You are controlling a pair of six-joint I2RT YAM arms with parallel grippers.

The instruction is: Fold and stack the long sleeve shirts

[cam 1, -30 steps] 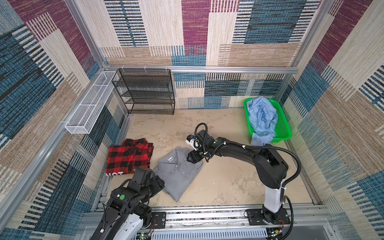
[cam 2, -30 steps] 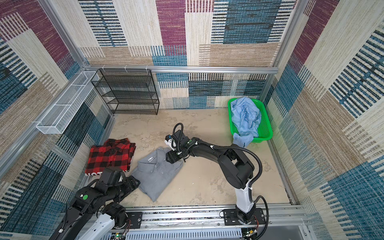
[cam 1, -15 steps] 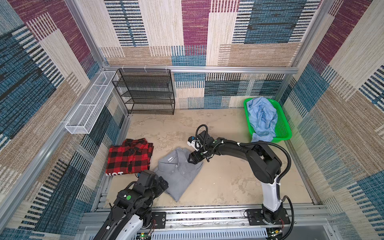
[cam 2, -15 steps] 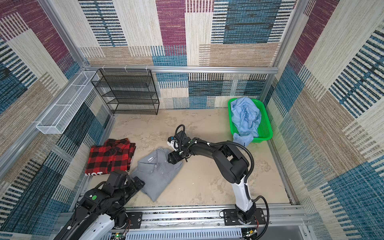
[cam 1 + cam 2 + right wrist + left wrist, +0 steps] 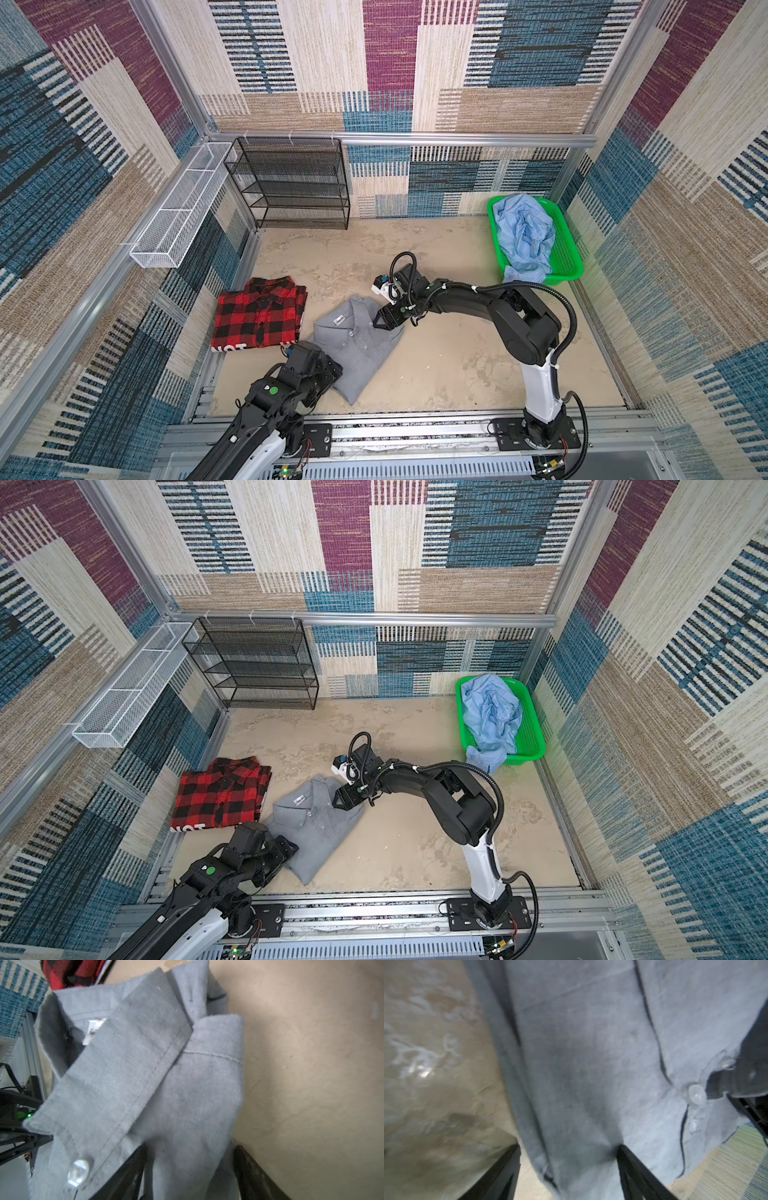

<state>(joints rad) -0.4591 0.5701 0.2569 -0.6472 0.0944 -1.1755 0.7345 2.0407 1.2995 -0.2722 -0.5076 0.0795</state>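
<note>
The grey shirt (image 5: 357,345) lies folded, just beside the folded plaid shirt (image 5: 257,316). The 2 grippers have edged onto it, right gripper (image 5: 384,323) at the shoulder, left gripper (image 5: 330,371) at the opposite side edge, jaws apart astride the cloth. Stacking looks next.

So the flannel shirt (image 5: 257,318) lies far left on the table (image 5: 449,365), the collared shirt (image 5: 357,345) just right of it. The third shirt (image 5: 525,237) is in the basket (image 5: 567,249), back right. The rack (image 5: 291,183) stands back left.
</note>
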